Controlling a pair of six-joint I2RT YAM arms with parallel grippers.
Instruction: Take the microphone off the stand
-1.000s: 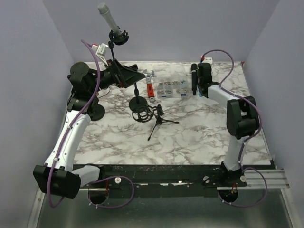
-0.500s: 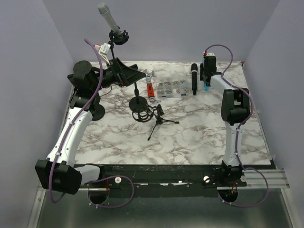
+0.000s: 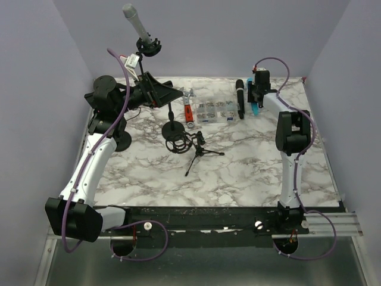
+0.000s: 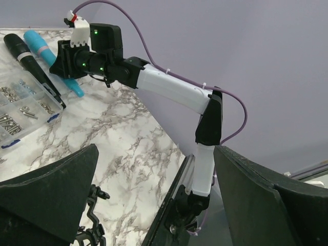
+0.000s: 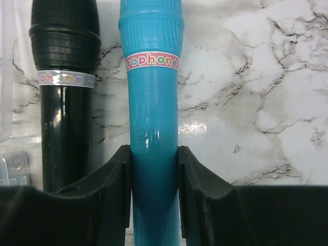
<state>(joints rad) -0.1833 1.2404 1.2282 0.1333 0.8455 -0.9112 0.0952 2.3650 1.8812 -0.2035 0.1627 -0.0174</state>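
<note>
The left hand (image 3: 162,92) stands with its fingers wide apart and nothing between them, near the far left corner of the surface (image 3: 238,173), beside the pole of the stand (image 3: 141,62) and below its clip (image 3: 149,46). The grey microphone (image 3: 133,20) sits in that clip, tilted with its head up and to the left, high above the corner.

The right hand (image 5: 154,164) is clamped on a blue toy microphone (image 5: 152,92), which lies at the far edge just beside a black microphone (image 5: 64,77) and a parts box (image 3: 214,110). That is not the task's thing.

The open left hand seems the better placed for the job. It would do well to rise to the grey body above the clip, close squarely across it, and draw it out along the microphone's own slant rather than sideways. The tall stand may tip under a crooked pull. Freeing the right hand to steady the pole would probably help.
</note>
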